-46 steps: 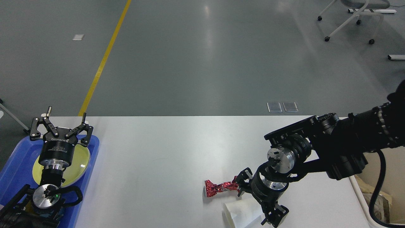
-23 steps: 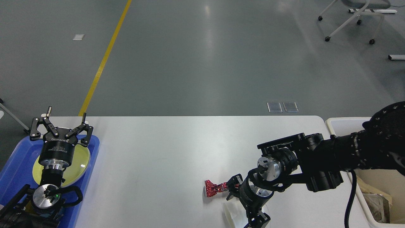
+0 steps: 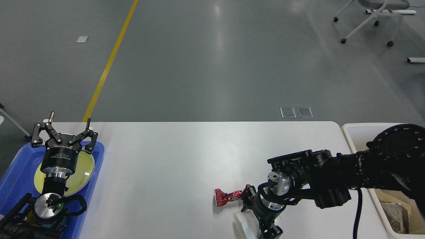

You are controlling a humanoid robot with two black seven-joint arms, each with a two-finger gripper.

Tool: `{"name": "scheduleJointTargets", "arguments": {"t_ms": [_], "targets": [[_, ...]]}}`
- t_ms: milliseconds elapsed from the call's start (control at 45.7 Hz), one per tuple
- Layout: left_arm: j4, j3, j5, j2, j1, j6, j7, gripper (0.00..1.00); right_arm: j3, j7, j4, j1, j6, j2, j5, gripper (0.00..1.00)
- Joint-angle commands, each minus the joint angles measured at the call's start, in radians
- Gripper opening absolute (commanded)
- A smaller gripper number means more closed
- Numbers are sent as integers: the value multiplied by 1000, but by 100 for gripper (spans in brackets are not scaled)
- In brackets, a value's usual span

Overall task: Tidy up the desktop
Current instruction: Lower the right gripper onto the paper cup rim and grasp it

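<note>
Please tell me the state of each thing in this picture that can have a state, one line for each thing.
desktop: not yet tidy, litter lies on it.
red foil wrapper: crumpled, lying flat on the desktop.
white paper cup: tipped on its side.
blue tray: holds a plate.
yellow-green plate: flat in the tray.
cream bin: open, holds some waste.
left gripper: open, empty.
right gripper: around the cup; closure unclear.

right arm (image 3: 318, 186): lowered | right gripper (image 3: 257, 212): brought down over white paper cup (image 3: 241, 226) | cream-white bin (image 3: 357, 132): uncovered
</note>
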Motion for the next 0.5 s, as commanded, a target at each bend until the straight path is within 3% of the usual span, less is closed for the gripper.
{"name": "scheduleJointTargets", "arguments": {"t_ms": [0,109,262,481], "targets": [[0,0,-1,0,0,0,0,96,0,-1,2,-1,0,0,34,31],[0,0,1,0,0,0,0,96,-2,-1,2,0,-2,-1,40,21],[0,0,1,0,0,0,0,96,-5,-1,2,3,-28,-3,27,0],[0,0,-1,0,0,0,0,96,-11,-2,11,29,-29,-15,21,0]]}}
